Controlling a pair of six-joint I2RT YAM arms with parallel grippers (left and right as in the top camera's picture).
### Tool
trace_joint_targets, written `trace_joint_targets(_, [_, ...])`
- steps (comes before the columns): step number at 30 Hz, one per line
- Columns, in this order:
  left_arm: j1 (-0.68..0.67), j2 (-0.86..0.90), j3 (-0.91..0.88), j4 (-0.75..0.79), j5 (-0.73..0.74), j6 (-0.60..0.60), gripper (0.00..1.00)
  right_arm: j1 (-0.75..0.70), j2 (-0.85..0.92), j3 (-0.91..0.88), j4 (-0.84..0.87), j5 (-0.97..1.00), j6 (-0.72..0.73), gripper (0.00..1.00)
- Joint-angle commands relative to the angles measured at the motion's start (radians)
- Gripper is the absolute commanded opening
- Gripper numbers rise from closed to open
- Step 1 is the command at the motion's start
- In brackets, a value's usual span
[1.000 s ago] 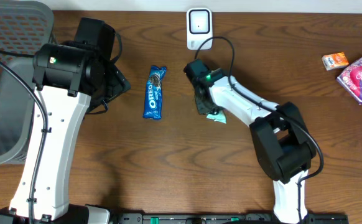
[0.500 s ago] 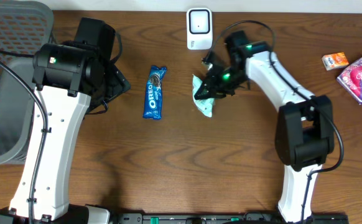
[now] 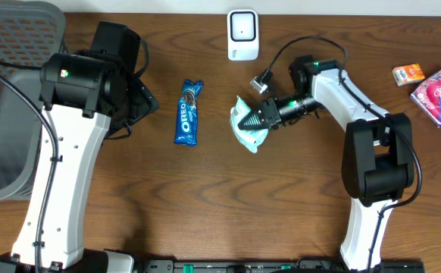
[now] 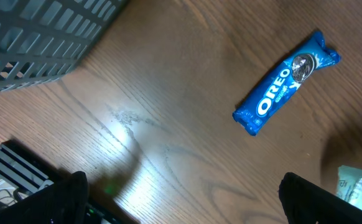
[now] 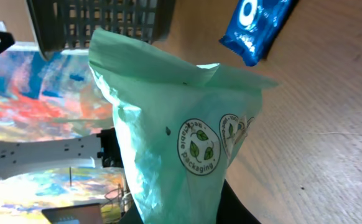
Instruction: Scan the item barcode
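We see the grey basket (image 3: 8,98), our left gripper (image 4: 190,196) with jaws spread wide above the table (image 3: 205,197), the Oreo pack (image 3: 189,112) lying flat, the green pouch (image 3: 245,130) pinched in our right gripper (image 3: 257,119), near the white scanner (image 3: 242,34)

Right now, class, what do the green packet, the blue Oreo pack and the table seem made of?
Green packet: thin matte film or paper, apparently; it creases softly.
Oreo pack: glossy plastic wrapper, crimped ends.
Table: wood or wood-look laminate; grain shows, slight sheen.
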Motion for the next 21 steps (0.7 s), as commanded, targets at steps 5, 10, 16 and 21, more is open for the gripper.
trace_joint_targets(5, [0.002, 0.001, -0.002, -0.004, -0.020, -0.005, 0.98, -0.010, 0.010, -0.011, 0.018, 0.034, -0.029, 0.01])
trace_joint_targets(10, [0.002, 0.001, -0.002, -0.004, -0.020, -0.005, 0.98, -0.007, 0.003, 0.056, 0.121, 0.401, 0.339, 0.01])
trace_joint_targets(16, [0.002, 0.001, -0.002, -0.004, -0.020, -0.005, 0.98, 0.050, -0.014, 0.234, 0.069, 0.996, 0.541, 0.02])
trace_joint_targets(21, [0.002, 0.001, -0.002, -0.004, -0.020, -0.005, 0.98, 0.150, -0.014, 0.302, 0.027, 1.492, 0.621, 0.08])
